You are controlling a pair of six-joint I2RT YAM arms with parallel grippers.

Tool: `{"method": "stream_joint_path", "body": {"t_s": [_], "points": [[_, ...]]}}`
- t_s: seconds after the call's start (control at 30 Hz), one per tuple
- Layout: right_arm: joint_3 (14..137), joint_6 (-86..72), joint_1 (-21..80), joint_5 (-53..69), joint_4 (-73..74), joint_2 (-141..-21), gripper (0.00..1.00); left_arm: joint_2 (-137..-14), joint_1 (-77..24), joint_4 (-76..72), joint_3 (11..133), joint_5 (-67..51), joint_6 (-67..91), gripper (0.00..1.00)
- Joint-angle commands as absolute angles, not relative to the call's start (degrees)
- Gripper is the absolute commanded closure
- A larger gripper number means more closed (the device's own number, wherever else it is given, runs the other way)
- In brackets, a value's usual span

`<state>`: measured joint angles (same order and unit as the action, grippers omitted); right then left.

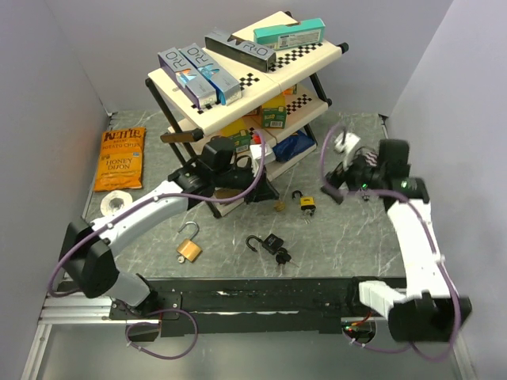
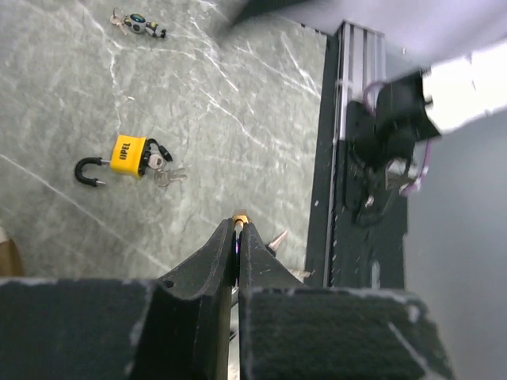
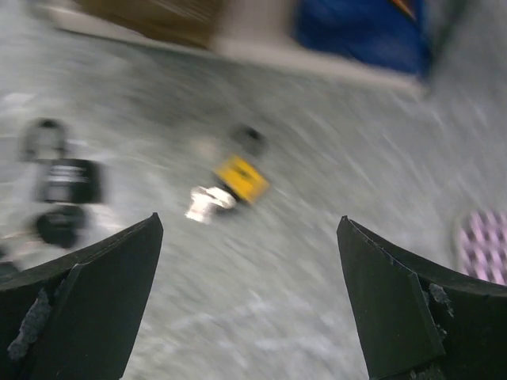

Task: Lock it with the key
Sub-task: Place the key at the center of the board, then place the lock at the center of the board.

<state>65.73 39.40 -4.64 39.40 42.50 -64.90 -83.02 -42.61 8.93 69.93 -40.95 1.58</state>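
- Shelf rack at the back of the table, stacked with boxes.
- Right gripper spread wide, poised over the yellow padlock.
- Left gripper clenched on a thin orange-tipped sliver, too small to name.
- Keys hanging at the yellow padlock's base, shackle sprung open.

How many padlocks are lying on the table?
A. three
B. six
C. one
A: a brass padlock, a black padlock and a yellow padlock lie apart on the table.
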Motion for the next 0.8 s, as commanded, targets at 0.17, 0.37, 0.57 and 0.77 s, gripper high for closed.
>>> {"method": "stream_joint_path", "body": {"t_s": [0.17, 0.37, 0.57, 0.77], "points": [[55.4, 26.7, 16.1, 36.3, 31.5, -51.1, 0.01, -86.8, -43.1, 0.4, 74.8, -38.5, 17.9, 0.99], [52.7, 24.5, 24.8, 26.6, 25.9, -50.0, 0.06, -88.1, -43.1, -1.7, 75.8, -38.0, 23.8, 0.99], [52.7, 24.5, 29.4, 21.1, 22.3, -51.3, 0.15, -88.0, -43.1, -1.3, 75.6, -36.5, 25.6, 0.99], [52.2, 25.0, 32.1, 19.0, 21.1, -52.6, 0.22, -87.9, -43.0, -1.9, 75.2, -35.8, 27.2, 0.99]]}}
